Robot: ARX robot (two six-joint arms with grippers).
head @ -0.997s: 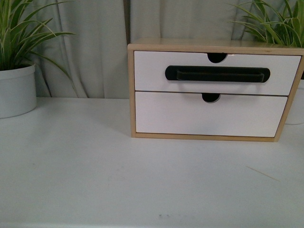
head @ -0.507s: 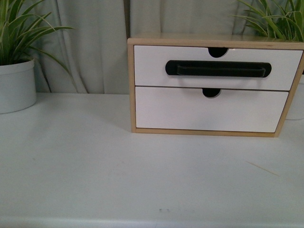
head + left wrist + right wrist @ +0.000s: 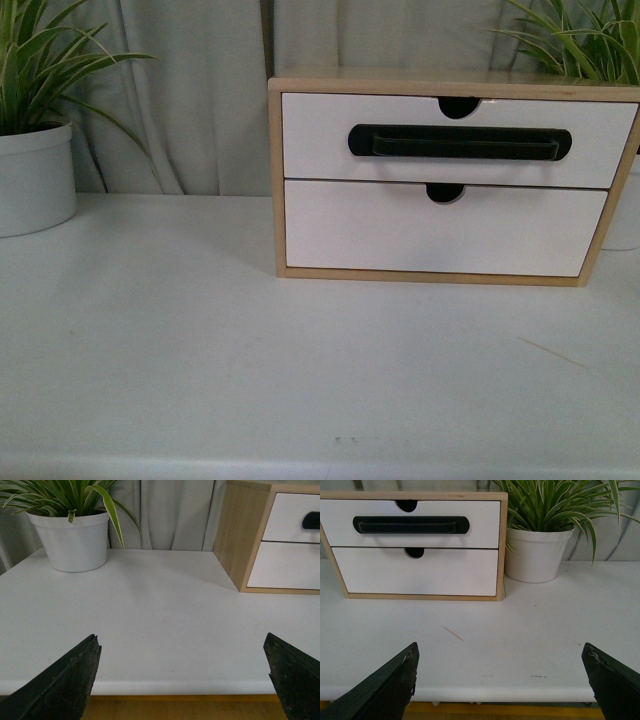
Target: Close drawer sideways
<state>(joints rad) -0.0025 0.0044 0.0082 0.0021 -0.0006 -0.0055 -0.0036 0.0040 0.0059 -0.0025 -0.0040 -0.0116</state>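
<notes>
Nearest, both claws hang spread wide and empty over the white desk (image 3: 200,350)'s near edge: left claw (image 3: 182,680), right claw (image 3: 500,680). Farther back, right of centre, the drawer (image 3: 320,140) with the black bar handle (image 3: 460,143) sits flush in its wooden cabinet (image 3: 276,190); closing looks complete

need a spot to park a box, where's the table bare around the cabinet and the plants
The widest bare stretch is the table in front of the cabinet, out to the near edge. Another runs between the left plant pot and the cabinet's side. Only a narrow gap separates the cabinet and the right plant pot.
</notes>
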